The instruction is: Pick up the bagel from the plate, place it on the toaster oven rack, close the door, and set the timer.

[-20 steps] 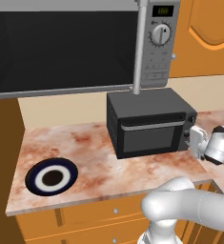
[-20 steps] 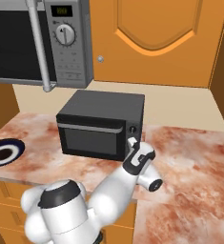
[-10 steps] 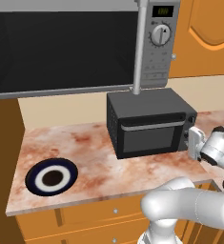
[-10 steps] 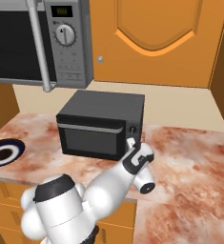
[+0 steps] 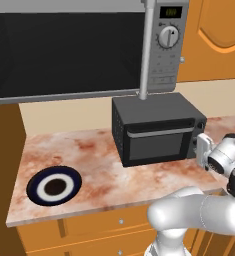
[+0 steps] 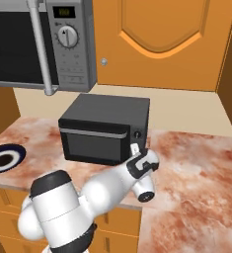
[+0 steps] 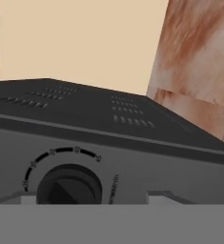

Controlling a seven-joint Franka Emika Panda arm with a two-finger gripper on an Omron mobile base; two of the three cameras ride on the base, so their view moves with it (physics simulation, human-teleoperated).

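The timer knob (image 7: 69, 187), a dark dial under an arc of printed numbers, sits on the right end of the toaster oven (image 5: 156, 127) front, and the hand view looks at it from very close, rolled onto its side. The door (image 5: 160, 142) is shut, so the step in hand is judged to be setting the timer; the bagel is not visible, and the plate (image 5: 38, 179) lies bare at the tabletop's (image 5: 104, 170) left end. To do this well, the tips should straddle the knob's raised bar squarely, close gently, then turn by rolling the wrist about the knob's own axis, without pushing hard enough to shove the oven back. The claw (image 5: 201, 149) is just beside the oven's right front corner, pointing at the control panel; how far apart its tips are cannot be told. The arm bends low over the tabletop's front edge, forearm reaching up to a wrist turned sideways toward the oven.
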